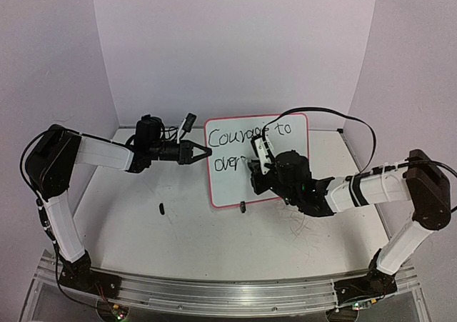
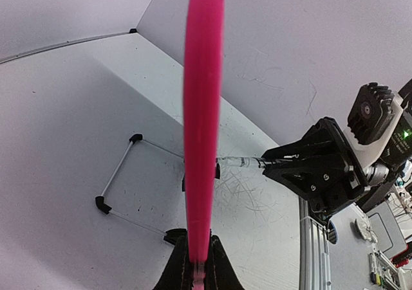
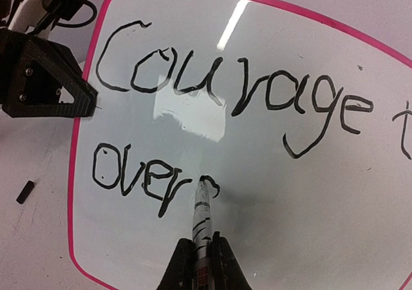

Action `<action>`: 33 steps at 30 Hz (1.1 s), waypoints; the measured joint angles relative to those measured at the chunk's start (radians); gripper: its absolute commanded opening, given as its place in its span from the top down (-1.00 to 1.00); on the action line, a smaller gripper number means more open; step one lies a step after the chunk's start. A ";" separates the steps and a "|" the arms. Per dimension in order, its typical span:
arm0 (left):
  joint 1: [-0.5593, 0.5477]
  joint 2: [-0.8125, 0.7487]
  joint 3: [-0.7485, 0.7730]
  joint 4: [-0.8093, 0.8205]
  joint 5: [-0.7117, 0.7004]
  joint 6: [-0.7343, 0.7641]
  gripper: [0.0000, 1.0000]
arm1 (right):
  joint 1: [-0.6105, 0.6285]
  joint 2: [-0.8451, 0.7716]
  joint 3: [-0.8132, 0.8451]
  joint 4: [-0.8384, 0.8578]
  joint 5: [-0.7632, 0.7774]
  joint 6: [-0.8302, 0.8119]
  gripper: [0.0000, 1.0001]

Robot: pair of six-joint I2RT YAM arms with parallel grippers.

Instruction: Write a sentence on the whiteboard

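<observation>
The whiteboard (image 1: 275,175) stands upright at mid table, pink-framed, with "Courage to" and "over" written on it in black. My left gripper (image 1: 202,152) is shut on its left frame edge (image 2: 202,110), which shows edge-on in the left wrist view. My right gripper (image 1: 255,166) is shut on a marker (image 3: 203,222), its tip touching the board face (image 3: 290,200) just right of "over", where a short curved stroke sits. The right gripper and the marker also show in the left wrist view (image 2: 283,163).
A small black marker cap (image 1: 162,208) lies loose on the table left of the board; a small black clip foot sits at the board's bottom edge. A thin wire stand (image 2: 119,187) lies behind the board. Old marker scribbles (image 1: 303,225) mark the table.
</observation>
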 measured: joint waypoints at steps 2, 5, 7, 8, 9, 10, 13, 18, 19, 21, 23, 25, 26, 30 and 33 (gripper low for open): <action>0.000 0.000 0.000 0.000 0.001 0.000 1.00 | 0.005 0.000 0.000 -0.004 -0.004 0.000 1.00; 0.000 0.000 0.000 0.000 0.002 0.001 1.00 | 0.014 0.001 0.000 -0.007 -0.009 0.003 1.00; 0.000 0.000 0.000 0.000 0.002 0.001 1.00 | 0.016 0.001 0.000 -0.010 -0.009 0.014 1.00; 0.000 0.000 0.000 0.000 0.002 0.001 1.00 | 0.017 0.001 0.000 -0.011 -0.009 0.021 1.00; 0.000 0.000 0.000 0.000 0.002 0.001 1.00 | 0.017 0.001 0.000 -0.013 -0.009 0.025 1.00; 0.000 0.000 0.000 0.000 0.002 0.001 1.00 | 0.018 0.001 -0.001 -0.015 -0.008 0.030 1.00; 0.000 0.000 0.000 0.000 0.003 0.002 1.00 | 0.019 0.001 -0.009 -0.022 -0.002 0.045 1.00; 0.000 0.000 0.000 0.000 0.002 0.001 1.00 | 0.021 0.001 -0.027 -0.031 0.009 0.053 1.00; 0.000 0.000 0.000 0.000 0.002 0.001 1.00 | 0.022 0.001 -0.027 -0.032 0.011 0.054 1.00; 0.000 0.000 0.000 0.000 0.001 0.001 1.00 | 0.022 0.001 -0.027 -0.032 0.013 0.054 1.00; 0.000 0.000 0.000 0.000 0.001 0.001 1.00 | 0.022 0.000 -0.027 -0.032 0.014 0.053 1.00; 0.000 0.000 0.000 0.000 0.002 0.001 1.00 | 0.022 -0.001 -0.029 -0.030 0.013 0.053 1.00; 0.000 0.000 0.000 0.000 0.002 0.001 1.00 | 0.022 -0.001 -0.029 -0.029 0.014 0.053 1.00; 0.000 0.000 0.000 0.000 0.002 0.001 1.00 | 0.022 -0.002 -0.029 -0.029 0.014 0.053 1.00; 0.000 0.000 0.000 0.000 0.002 0.001 1.00 | 0.022 -0.002 -0.029 -0.029 0.015 0.053 1.00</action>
